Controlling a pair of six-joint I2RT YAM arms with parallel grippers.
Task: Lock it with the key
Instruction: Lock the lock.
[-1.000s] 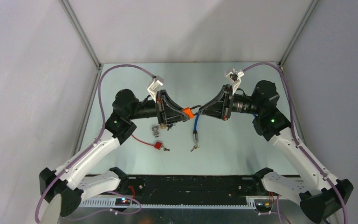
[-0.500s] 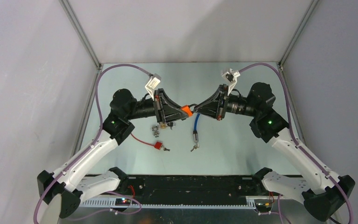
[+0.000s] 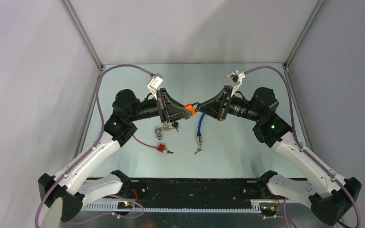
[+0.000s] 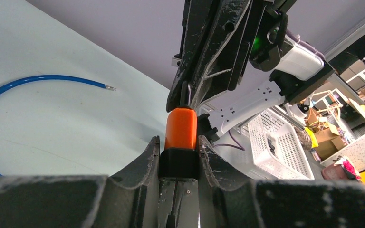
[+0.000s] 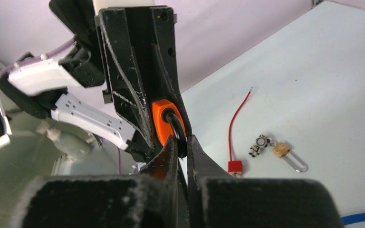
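Note:
The lock (image 3: pixel 188 109), orange with a black base, is held in the air over the table's middle. My left gripper (image 3: pixel 185 111) is shut on its black base (image 4: pixel 179 161), and the orange end (image 4: pixel 181 128) points away from it. My right gripper (image 3: pixel 197 108) meets it from the right, shut on a thin black loop (image 5: pixel 176 128) that comes out of the orange end (image 5: pixel 163 118). I cannot tell whether that black piece is the key. A small dark thing (image 3: pixel 174 125) hangs just under the left gripper.
On the table below lie a brass padlock (image 3: pixel 165 127) with an astronaut charm (image 3: pixel 158 132), a red lock (image 3: pixel 161 148) on a red cable (image 3: pixel 145 142), and a blue cable (image 3: pixel 200 124) ending in a small lock (image 3: pixel 199 140). Grey walls stand on both sides.
Both arms have drifted a little forward and the wrists have turned slightly, still joined at the lock. The small dark thing under the left gripper shows more clearly now.

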